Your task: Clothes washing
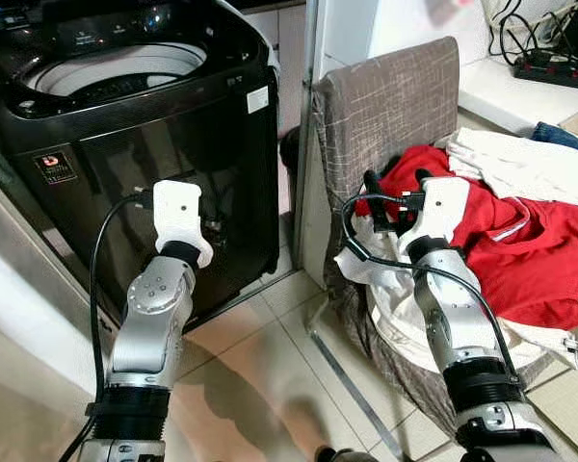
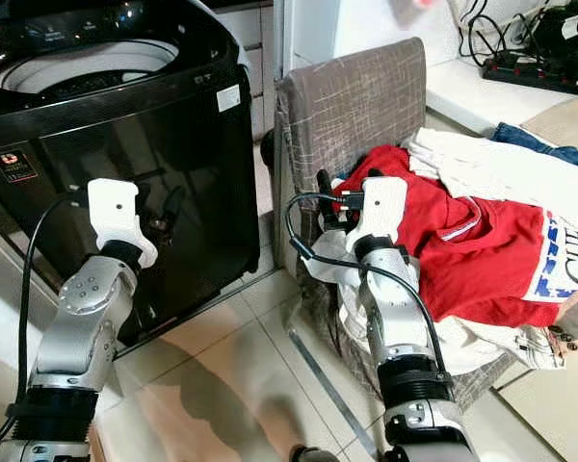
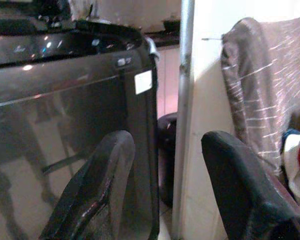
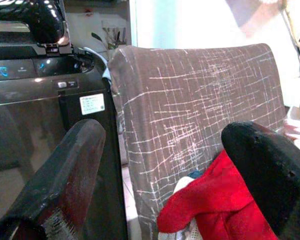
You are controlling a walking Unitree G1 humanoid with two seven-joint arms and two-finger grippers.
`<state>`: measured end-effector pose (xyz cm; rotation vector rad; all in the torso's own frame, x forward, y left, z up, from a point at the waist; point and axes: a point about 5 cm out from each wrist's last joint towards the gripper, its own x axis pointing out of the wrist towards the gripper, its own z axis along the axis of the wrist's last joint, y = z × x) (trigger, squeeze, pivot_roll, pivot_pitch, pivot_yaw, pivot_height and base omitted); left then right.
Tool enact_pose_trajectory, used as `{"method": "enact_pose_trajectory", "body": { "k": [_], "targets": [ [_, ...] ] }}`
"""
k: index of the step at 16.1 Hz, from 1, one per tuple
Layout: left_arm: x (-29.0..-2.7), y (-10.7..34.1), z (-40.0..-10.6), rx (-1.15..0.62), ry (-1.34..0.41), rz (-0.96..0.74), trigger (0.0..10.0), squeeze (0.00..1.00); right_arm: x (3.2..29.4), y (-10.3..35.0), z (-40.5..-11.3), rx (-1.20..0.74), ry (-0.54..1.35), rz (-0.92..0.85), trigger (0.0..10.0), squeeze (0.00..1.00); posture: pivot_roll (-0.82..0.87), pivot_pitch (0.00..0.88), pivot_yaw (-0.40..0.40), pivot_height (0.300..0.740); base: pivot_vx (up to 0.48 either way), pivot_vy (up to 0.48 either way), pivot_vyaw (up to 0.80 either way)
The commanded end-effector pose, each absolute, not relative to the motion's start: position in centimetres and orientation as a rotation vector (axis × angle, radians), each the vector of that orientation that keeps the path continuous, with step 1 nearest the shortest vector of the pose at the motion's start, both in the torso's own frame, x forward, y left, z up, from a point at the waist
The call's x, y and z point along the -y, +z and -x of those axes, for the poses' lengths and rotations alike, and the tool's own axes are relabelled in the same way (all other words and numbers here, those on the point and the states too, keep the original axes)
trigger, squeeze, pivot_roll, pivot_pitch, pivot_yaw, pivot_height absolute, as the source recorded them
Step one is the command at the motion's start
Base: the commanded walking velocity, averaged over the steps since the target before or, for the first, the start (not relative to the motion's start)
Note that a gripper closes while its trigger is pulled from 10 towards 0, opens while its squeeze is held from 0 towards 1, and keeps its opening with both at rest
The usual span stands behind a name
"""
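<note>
A black top-loading washing machine (image 1: pixel 173 144) stands at the left with its lid up and the pale drum opening (image 1: pixel 116 69) showing. To its right, a chair with a brown cover (image 1: pixel 395 96) holds a pile of clothes: a red garment (image 1: pixel 520 250), white garments (image 1: pixel 520 164) and blue jeans (image 1: pixel 564 137). My right gripper (image 1: pixel 397 192) is open at the near edge of the red garment, close to the chair back, holding nothing. My left gripper (image 3: pixel 165 200) is open and faces the washer's front corner, low before its dark panel.
A narrow gap with a metal post (image 3: pixel 182 115) separates washer and chair. A power strip with cables (image 1: pixel 559 67) lies on the white ledge behind the chair. Tiled floor (image 1: pixel 260 366) lies between my arms.
</note>
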<state>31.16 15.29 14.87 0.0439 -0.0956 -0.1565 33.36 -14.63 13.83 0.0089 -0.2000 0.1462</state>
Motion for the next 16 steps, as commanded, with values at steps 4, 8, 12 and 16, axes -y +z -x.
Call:
{"method": "enact_pose_trajectory", "body": {
  "k": [4, 8, 12, 16],
  "targets": [
    [-14.6, 15.1, -31.6, 0.128, -0.212, -0.074, 10.0, 0.00, 15.2, 14.4, -33.3, 0.231, 0.123, 0.033, 10.0, 0.00, -0.12, 0.000, 0.017, 0.740, 0.000, 0.000, -0.42],
    [-13.8, 15.6, -31.4, 0.178, -0.290, -0.047, 10.0, 0.00, 15.0, 14.5, -33.5, 0.231, 0.129, 0.005, 10.0, 0.00, -0.13, 0.000, 0.020, 0.740, 0.000, -0.240, -0.30],
    [-14.2, 15.5, -31.7, 0.172, -0.268, -0.048, 10.0, 0.00, 15.1, 14.5, -33.5, 0.234, 0.124, 0.011, 10.0, 0.00, -0.13, 0.000, 0.022, 0.740, 0.000, 0.000, -0.59],
    [-14.5, 15.6, -32.0, 0.173, -0.266, -0.051, 10.0, 0.00, 15.4, 14.6, -33.5, 0.237, 0.107, -0.005, 10.0, 0.00, -0.14, 0.000, 0.023, 0.740, 0.000, 0.000, -0.59]
  ]
}}
